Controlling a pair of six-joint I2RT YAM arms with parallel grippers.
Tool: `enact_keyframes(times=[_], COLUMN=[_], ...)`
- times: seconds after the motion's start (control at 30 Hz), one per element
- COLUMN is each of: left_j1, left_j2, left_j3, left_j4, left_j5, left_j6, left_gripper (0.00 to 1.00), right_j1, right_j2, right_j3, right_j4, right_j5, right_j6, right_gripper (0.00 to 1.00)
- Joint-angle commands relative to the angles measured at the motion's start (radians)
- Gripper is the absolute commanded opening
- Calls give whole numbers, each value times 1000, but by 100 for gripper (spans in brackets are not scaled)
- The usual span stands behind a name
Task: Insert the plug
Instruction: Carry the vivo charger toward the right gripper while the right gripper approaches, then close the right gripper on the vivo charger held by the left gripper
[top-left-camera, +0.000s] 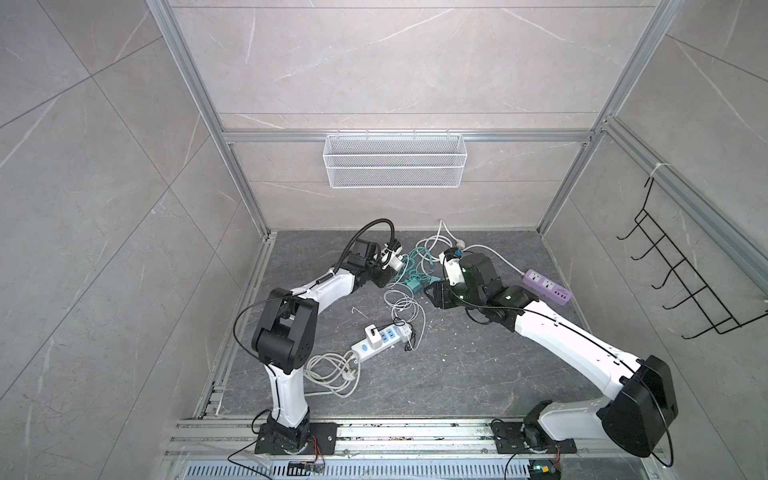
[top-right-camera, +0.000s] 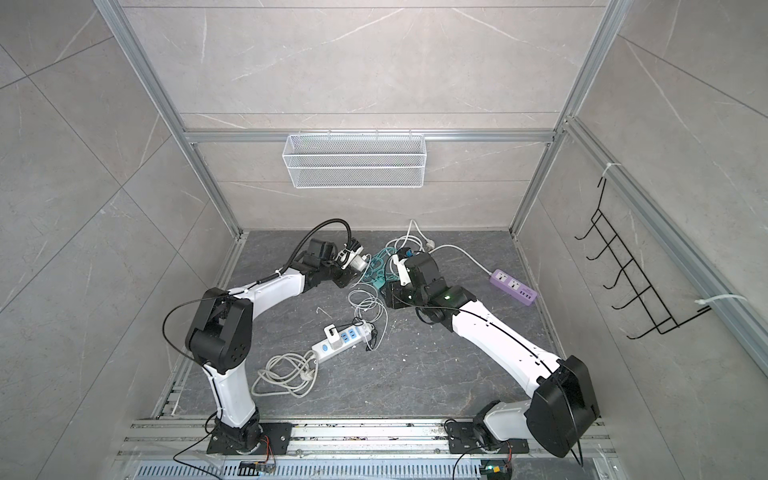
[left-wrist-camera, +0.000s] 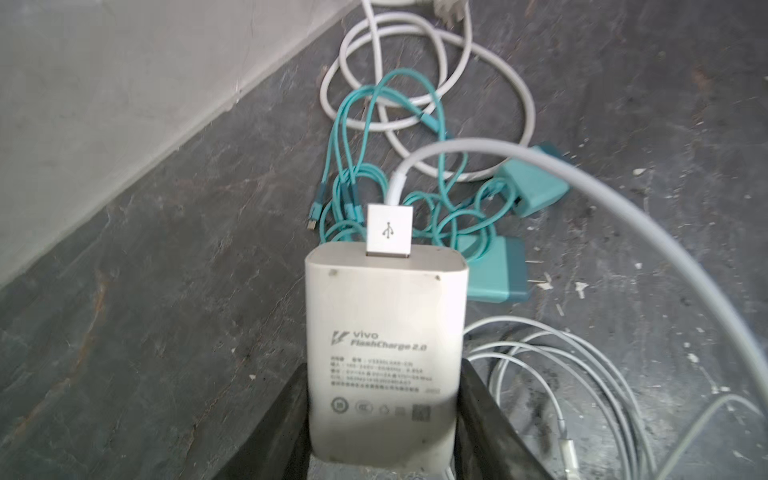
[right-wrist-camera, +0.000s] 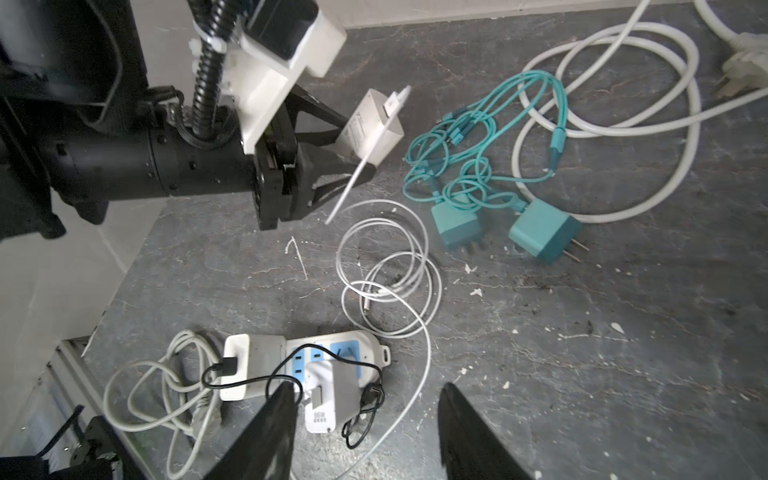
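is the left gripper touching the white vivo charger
Touching. In the left wrist view the left gripper presses its fingers against both sides of the white charger, no gap.

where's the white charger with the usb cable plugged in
In a top view the white charger is gripped in the left claw, left of centre near the back wall, right beside the teal cables.

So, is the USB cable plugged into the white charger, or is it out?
Plugged in. The USB connector sits in the port at the end of the white charger, and its cable leads away from there.
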Motion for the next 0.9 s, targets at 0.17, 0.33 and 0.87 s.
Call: enact_keyframes(times=[0.17, 0.33, 0.87], left_j1=[-21, -61, -105], left_j2=[-202, -300, -481], left_j3=[-170, -316, -456], left_j4=[206, 360, 391], left_j5=[66, 88, 130], left_j6=[-25, -22, -20], left_gripper=[23, 24, 24], right_j1=[-11, -10, -22], right_j2=[0, 25, 165], right_j3=[67, 91, 219], right_j4=[34, 52, 69], right_j5=[-43, -59, -126], right_j6=[55, 73, 91], right_gripper=[57, 57, 57])
